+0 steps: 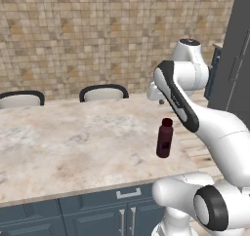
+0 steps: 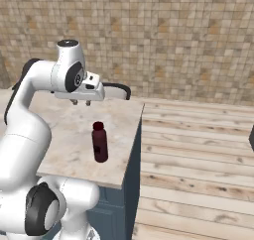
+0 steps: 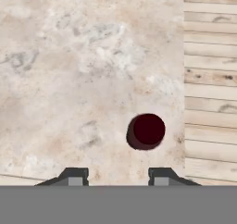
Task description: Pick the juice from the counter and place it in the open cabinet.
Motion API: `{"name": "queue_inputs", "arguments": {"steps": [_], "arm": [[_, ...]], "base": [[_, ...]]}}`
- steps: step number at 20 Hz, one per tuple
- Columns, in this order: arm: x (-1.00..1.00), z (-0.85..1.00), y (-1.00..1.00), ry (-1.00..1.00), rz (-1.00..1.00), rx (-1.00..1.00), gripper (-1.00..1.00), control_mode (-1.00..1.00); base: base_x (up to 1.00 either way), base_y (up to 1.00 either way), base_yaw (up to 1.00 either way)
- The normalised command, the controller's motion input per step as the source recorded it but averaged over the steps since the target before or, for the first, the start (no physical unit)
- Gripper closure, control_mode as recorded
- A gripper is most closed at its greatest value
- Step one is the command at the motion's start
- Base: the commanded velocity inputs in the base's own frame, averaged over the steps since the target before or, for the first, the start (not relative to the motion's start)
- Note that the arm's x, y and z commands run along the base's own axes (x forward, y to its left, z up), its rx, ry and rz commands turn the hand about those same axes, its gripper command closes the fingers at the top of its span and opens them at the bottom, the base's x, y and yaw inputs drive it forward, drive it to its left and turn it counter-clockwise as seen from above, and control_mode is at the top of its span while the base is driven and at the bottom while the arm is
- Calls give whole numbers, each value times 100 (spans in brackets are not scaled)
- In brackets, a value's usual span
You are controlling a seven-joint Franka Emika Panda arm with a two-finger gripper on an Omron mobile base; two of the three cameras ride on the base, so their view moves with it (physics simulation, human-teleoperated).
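The juice (image 1: 165,138) is a slim dark maroon bottle standing upright near the right end of the marbled counter (image 1: 73,142). In the right base view the juice (image 2: 99,142) stands close to the counter (image 2: 69,135) edge. My gripper (image 2: 81,103) hangs above the counter, behind and above the bottle, apart from it. From the hand view I look straight down on the bottle's round cap (image 3: 146,131), just ahead of and to the right of the middle of my gripper (image 3: 118,174). The fingers stand apart, open, with nothing between them. The open cabinet is out of view.
Two dark-rimmed chair backs (image 1: 103,91) stand behind the counter's far edge against the tiled wall. A tall dark grey unit (image 1: 234,64) rises at the right. Wooden floor (image 2: 198,154) lies beyond the counter's right edge. Blue drawer fronts (image 1: 97,210) sit under the counter.
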Motion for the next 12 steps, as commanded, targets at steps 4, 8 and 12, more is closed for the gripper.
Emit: {"name": "queue_inputs", "arguments": {"steps": [4, 8, 12], "arm": [[0, -5, -5, 0, 0, 0, -100, -100], [-15, -22, -23, 0, 0, 5, -100, -100], [-17, -33, -39, -10, 1, 1, -100, -100]], "base": [[0, 0, 0], [0, 0, 0], [0, 0, 0]]}}
